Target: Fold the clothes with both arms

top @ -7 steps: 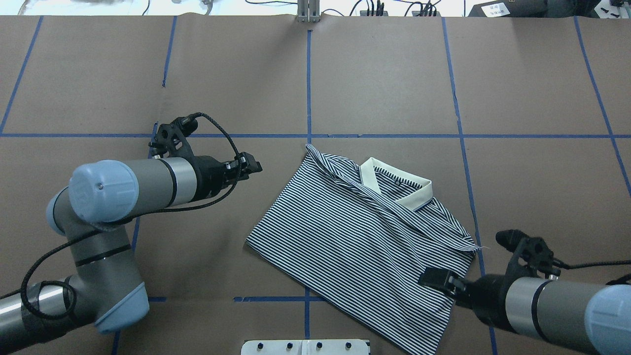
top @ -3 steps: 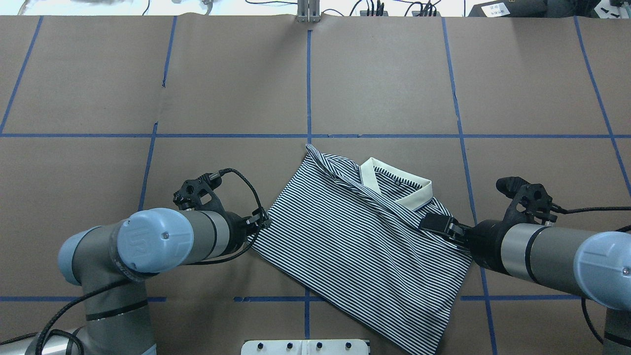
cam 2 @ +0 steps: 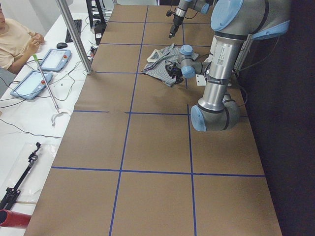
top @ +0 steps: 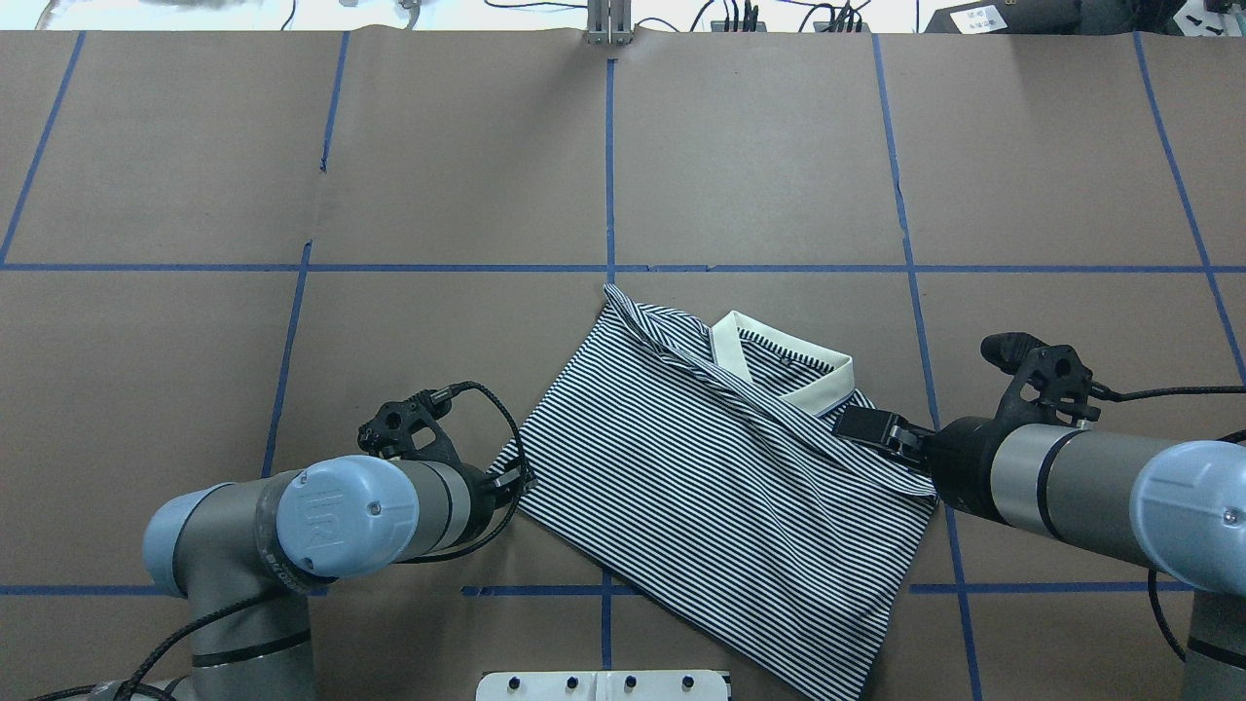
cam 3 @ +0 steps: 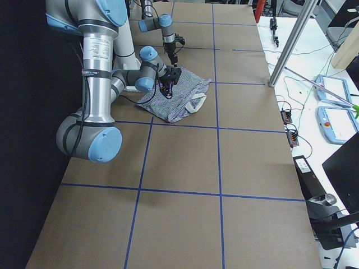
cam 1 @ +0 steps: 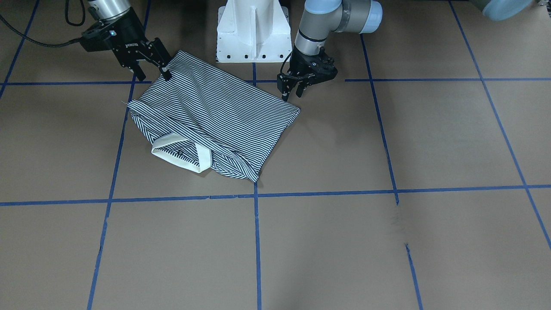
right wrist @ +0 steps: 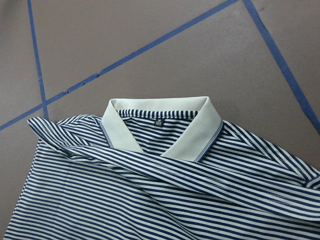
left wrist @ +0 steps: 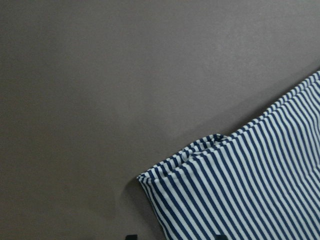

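Note:
The striped polo shirt (top: 711, 487) lies partly folded on the brown table, cream collar (top: 788, 375) on its far side. My left gripper (top: 521, 477) is open at the shirt's left corner. In the front view it (cam 1: 292, 92) points down just above that corner. The left wrist view shows the corner (left wrist: 200, 165) low in the frame between the fingertips. My right gripper (top: 847, 424) is open over the right shoulder, beside the collar. In the front view it (cam 1: 153, 74) stands at the shirt's edge. The right wrist view shows the collar (right wrist: 165, 127) and a folded sleeve.
The white pedestal base (top: 604, 684) stands at the near table edge, just behind the shirt's hem. Blue tape lines (top: 608, 166) grid the brown table cover. An operator (cam 2: 15, 39) and tablets sit beyond the far edge.
My left gripper has moved toward the near table edge and down to the shirt's left corner. My right gripper has moved from the lower hem up to the shoulder beside the collar.

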You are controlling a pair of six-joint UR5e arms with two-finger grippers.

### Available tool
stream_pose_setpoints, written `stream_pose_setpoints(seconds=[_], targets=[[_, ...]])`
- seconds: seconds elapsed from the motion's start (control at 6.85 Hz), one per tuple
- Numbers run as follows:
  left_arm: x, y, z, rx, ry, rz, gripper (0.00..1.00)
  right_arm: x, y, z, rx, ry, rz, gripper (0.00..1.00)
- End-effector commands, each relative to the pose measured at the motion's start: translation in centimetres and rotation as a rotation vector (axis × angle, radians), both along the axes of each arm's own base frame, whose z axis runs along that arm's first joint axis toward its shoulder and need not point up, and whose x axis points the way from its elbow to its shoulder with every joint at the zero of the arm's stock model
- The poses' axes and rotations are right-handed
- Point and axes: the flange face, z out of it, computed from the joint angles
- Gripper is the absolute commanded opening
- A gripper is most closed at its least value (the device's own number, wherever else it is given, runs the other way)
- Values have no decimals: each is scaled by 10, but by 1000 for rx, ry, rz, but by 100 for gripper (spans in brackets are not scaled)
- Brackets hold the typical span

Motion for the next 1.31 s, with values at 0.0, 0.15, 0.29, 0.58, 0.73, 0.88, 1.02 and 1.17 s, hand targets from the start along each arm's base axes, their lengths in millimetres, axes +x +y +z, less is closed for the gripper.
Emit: stream_pose_setpoints(seconds=[0.0, 0.15, 0.29, 0.58, 0.73, 0.88, 1.02, 1.17], targets=[[-1, -23, 12, 29, -43, -53, 53, 4, -4, -2, 3, -3, 21, 100], [-10, -40, 15, 63, -63, -57, 53, 3, -4, 0, 1, -1, 22, 100], [-6, -41, 21, 58, -77, -57, 53, 2, -4, 2, 0, 4, 18, 100], [-5, -38, 17, 54, -68, -56, 53, 0, -3, 3, -1, 5, 12, 100], [-5, -37, 9, 57, -54, -57, 53, -1, -3, 3, 1, 6, 14, 100], [-4, -38, 11, 55, -57, -58, 53, -3, -4, 8, -3, 16, 14, 100], [-3, -38, 16, 52, -65, -57, 53, -6, -6, 3, 1, 6, 16, 100], [1, -35, 13, 52, -62, -52, 53, -9, -6, 5, -2, 10, 16, 100]])
